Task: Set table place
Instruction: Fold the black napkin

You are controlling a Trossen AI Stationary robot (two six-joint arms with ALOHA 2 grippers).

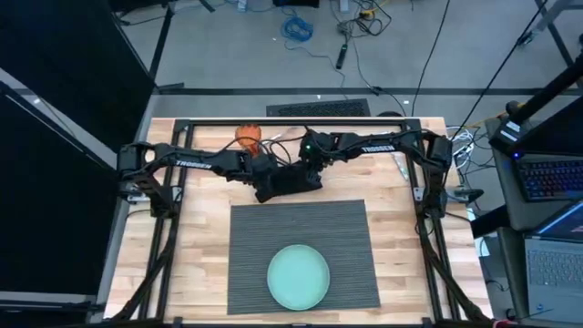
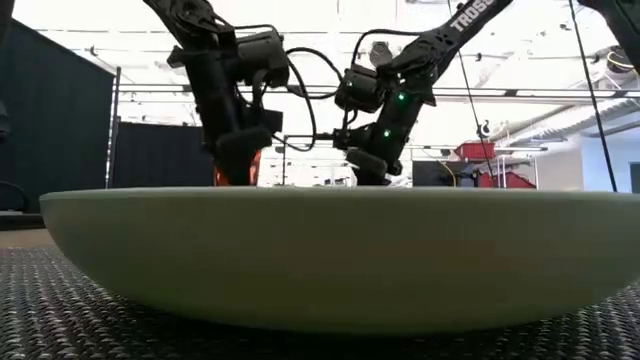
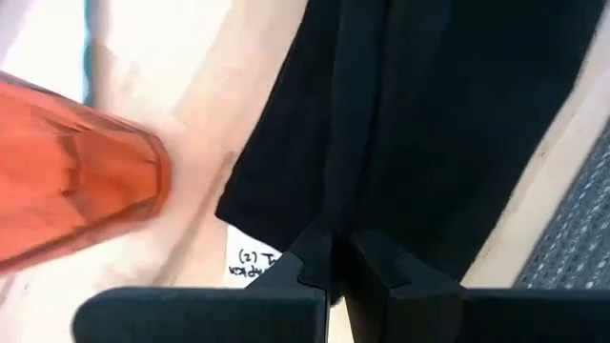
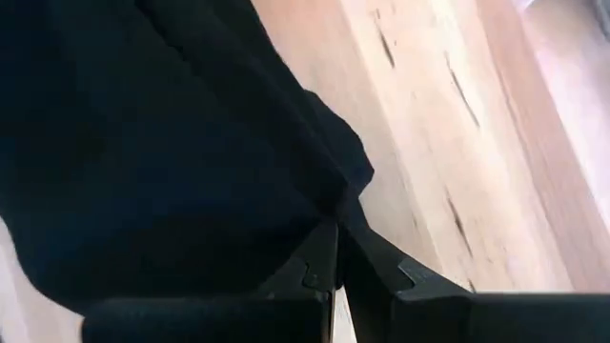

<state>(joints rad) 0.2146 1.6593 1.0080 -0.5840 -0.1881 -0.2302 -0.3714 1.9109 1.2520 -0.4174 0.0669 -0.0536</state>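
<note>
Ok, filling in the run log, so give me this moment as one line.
left gripper: shut on black napkin | right gripper: shut on napkin | plate: on placemat | orange cup: behind napkin

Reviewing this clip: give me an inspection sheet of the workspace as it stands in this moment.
Surface: wooden table, black frame.
Job's things: grey ribbed placemat at the near middle; teal plate on its near part; black napkin bunched on bare wood beyond the mat.
Clutter: orange tumbler at the far edge.
Grippers: left gripper and right gripper both shut on the napkin.
Cables: a bundle by the table's right edge; more on the floor.
Surroundings: laptops at right.
</note>
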